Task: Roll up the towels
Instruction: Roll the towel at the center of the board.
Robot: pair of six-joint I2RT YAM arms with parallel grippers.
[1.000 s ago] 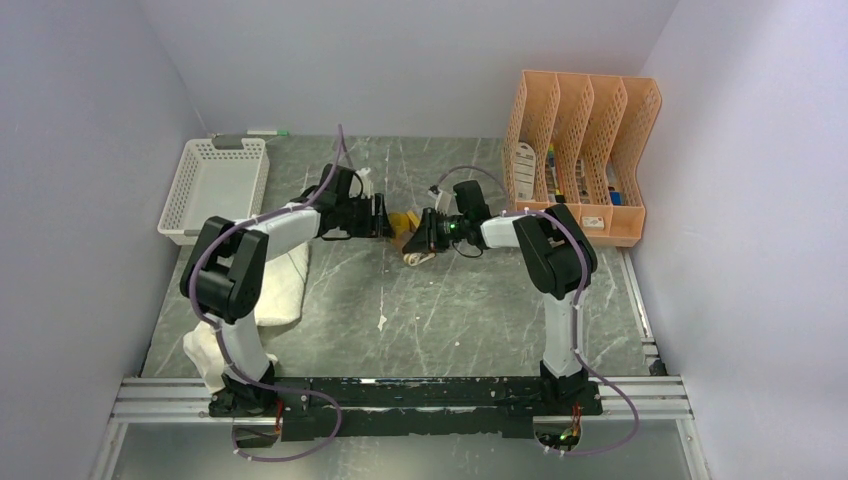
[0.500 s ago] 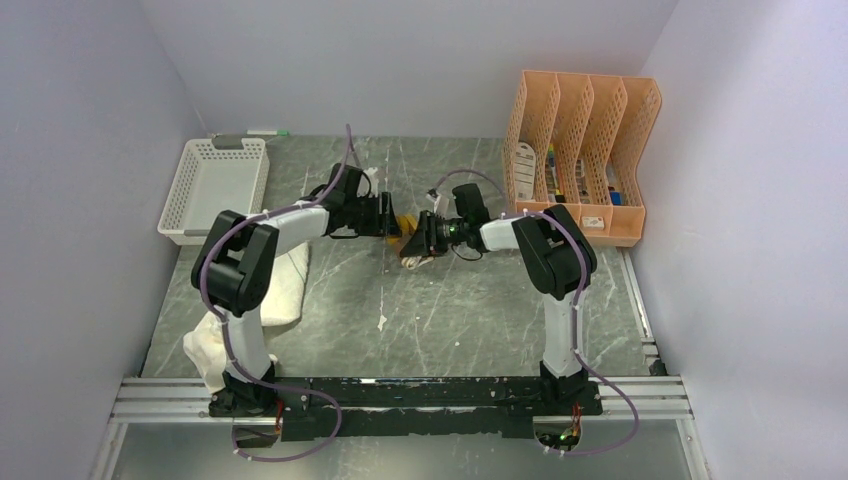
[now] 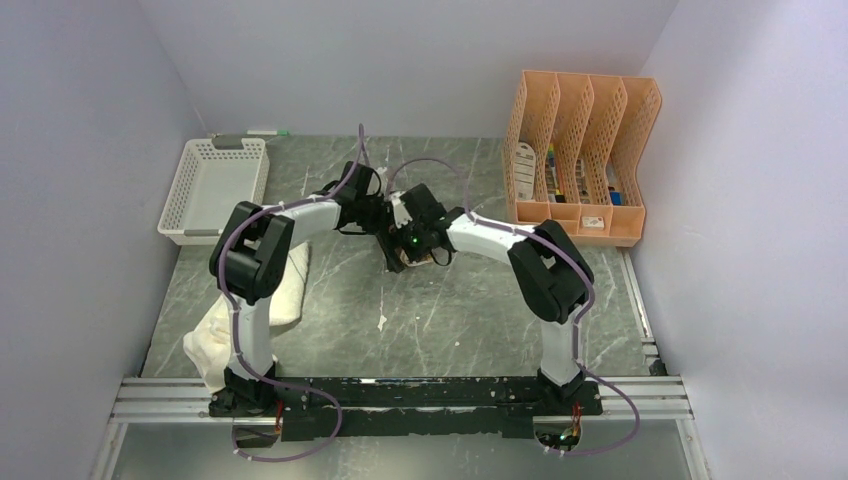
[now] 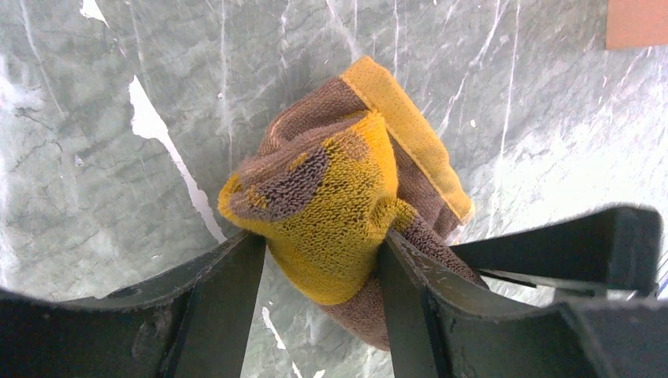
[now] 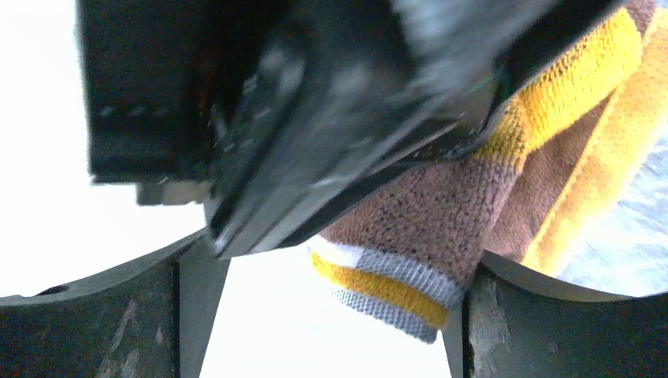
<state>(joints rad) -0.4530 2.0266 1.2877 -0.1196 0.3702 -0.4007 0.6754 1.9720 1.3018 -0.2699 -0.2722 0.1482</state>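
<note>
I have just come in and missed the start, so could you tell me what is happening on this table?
The robot is working on the yellow-brown towel in the middle of the table. The left gripper is part open around the bunched towel, while the right gripper stands open around its striped end. The cream towel lies loose at the table's near left, with no gripper on it.
</note>
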